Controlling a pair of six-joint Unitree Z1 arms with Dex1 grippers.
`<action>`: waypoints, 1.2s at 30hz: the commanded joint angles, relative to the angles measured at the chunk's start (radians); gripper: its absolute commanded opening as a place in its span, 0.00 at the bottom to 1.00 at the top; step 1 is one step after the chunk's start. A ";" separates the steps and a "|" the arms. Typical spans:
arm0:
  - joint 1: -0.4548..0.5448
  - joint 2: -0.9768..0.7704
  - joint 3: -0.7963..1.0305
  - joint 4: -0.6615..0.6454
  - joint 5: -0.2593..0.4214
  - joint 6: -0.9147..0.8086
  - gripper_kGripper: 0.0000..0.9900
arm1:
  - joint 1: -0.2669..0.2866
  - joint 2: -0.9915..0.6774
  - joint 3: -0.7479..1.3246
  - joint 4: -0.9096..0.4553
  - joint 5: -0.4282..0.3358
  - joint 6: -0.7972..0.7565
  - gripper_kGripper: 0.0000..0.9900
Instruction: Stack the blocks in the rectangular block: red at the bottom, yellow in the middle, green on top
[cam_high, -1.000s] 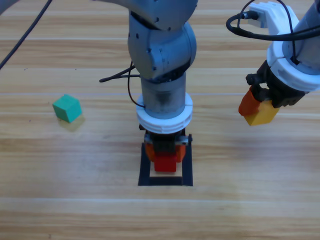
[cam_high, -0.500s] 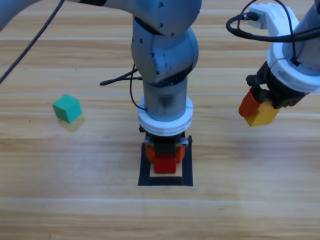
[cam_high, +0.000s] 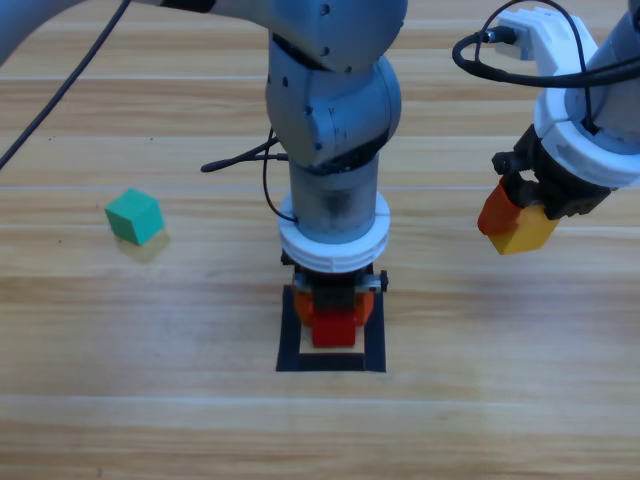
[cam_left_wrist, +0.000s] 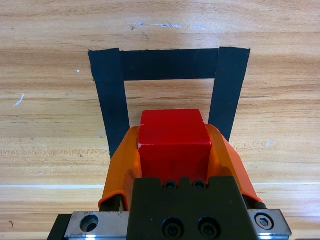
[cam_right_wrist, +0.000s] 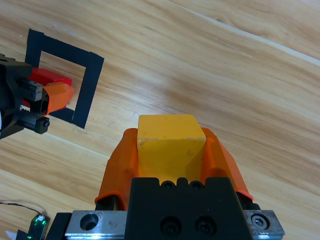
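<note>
My left gripper (cam_high: 334, 322) is shut on the red cube (cam_high: 334, 327), holding it inside the black tape square (cam_high: 331, 361) at the middle front of the table. In the left wrist view the red cube (cam_left_wrist: 174, 142) sits between my orange jaws over the near part of the tape outline (cam_left_wrist: 170, 64). My right gripper (cam_high: 517, 226) hangs at the right, shut on the yellow cube (cam_high: 524, 232), well clear of the square. The right wrist view shows the yellow cube (cam_right_wrist: 170, 145) in its jaws and the tape square (cam_right_wrist: 90, 82) far off. The green cube (cam_high: 134, 216) lies alone on the left.
Black cables (cam_high: 235, 155) trail across the wood behind the left arm, and another cable (cam_high: 500, 55) loops over the right wrist. Bare wooden table (cam_high: 200, 420) runs along the front.
The left arm has shifted slightly right and forward with the red cube. The right gripper and the green cube have stayed where they were.
</note>
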 joint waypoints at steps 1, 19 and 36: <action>-0.026 0.052 -0.014 0.008 0.016 -0.014 0.06 | -0.033 0.042 0.034 -0.029 0.009 -0.006 0.18; -0.026 0.066 -0.025 0.001 0.028 -0.017 0.06 | -0.033 0.041 0.034 -0.035 0.011 -0.009 0.18; -0.026 0.072 -0.017 0.001 0.028 -0.022 0.06 | -0.033 0.036 0.050 -0.055 0.011 -0.009 0.18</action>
